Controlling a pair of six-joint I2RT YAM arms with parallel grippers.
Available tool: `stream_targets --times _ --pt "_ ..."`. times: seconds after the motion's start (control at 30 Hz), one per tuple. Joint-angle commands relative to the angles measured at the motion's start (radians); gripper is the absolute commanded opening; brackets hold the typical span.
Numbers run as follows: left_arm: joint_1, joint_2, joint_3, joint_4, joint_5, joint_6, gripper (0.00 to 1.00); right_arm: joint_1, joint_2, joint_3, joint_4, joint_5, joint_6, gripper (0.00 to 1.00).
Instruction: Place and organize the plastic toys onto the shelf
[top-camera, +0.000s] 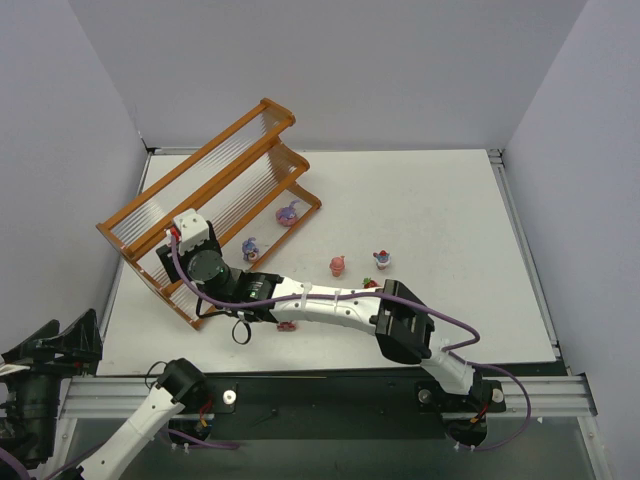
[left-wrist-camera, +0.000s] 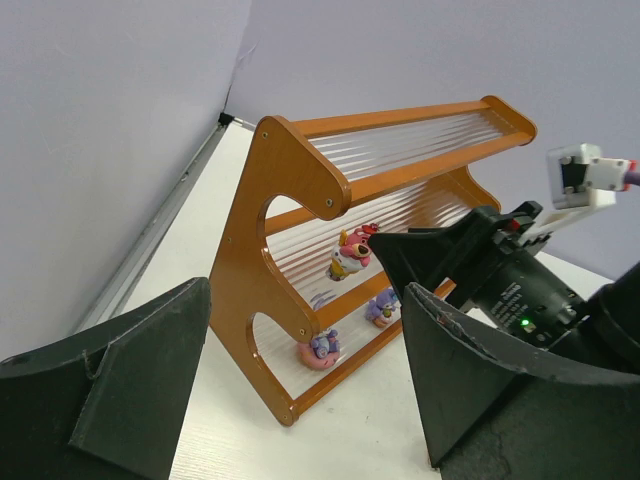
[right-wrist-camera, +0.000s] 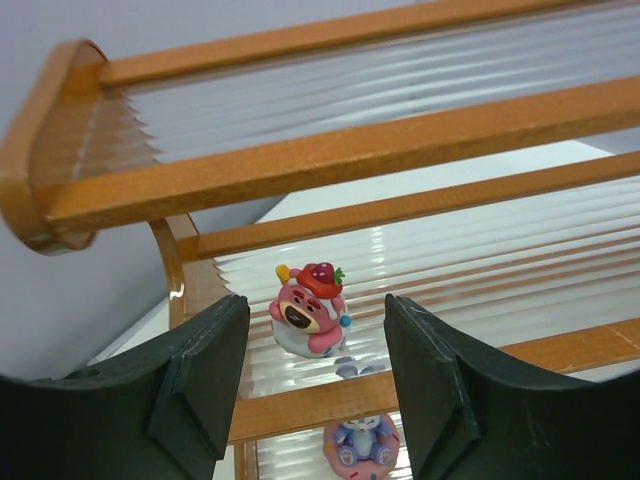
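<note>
Right wrist view: pink bear (right-wrist-camera: 308, 308) parked on the shelf (right-wrist-camera: 350, 150), right gripper (right-wrist-camera: 316, 330) spread clear of it, left gripper (left-wrist-camera: 307, 290) wide and empty. Top view, centre: loose toys (top-camera: 339, 264) left on the table (top-camera: 450, 200).

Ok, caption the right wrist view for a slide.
Right tool open before a pink bear toy on the shelf, middle tier; a donut toy sits below.

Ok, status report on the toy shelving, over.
Left fingers open, back from shelf. Right fingers open either side of pink toy, not touching. It stands upright, middle tier. Other toys loose on table.
</note>
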Motion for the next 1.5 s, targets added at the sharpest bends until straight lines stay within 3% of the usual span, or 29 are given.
stream_targets --times 0.0,0.1,0.13,0.23,0.33,0.77,1.47 --pt "-0.005 -0.007 0.024 -0.009 -0.009 -0.008 0.87 0.023 -0.123 -0.059 0.078 -0.013 -0.005 0.57" --pt "-0.006 -0.007 0.027 -0.013 -0.007 -0.011 0.87 0.024 -0.166 -0.112 0.068 -0.024 0.046 0.49" --pt "-0.006 -0.007 0.03 -0.015 -0.007 -0.013 0.87 0.023 -0.187 -0.144 0.064 -0.025 0.062 0.36" --pt "-0.008 -0.008 0.03 -0.018 -0.006 -0.016 0.86 0.015 -0.213 -0.178 0.023 -0.034 0.145 0.14" --pt "-0.008 -0.005 0.025 -0.019 0.0 -0.018 0.87 -0.002 -0.22 -0.185 -0.022 -0.06 0.213 0.0" --pt "-0.044 0.072 -0.045 -0.041 0.077 -0.034 0.86 -0.077 -0.143 -0.129 -0.085 -0.191 0.323 0.0" --pt "-0.069 0.053 -0.068 -0.027 0.045 -0.039 0.87 -0.08 -0.051 -0.058 -0.131 -0.26 0.4 0.0"
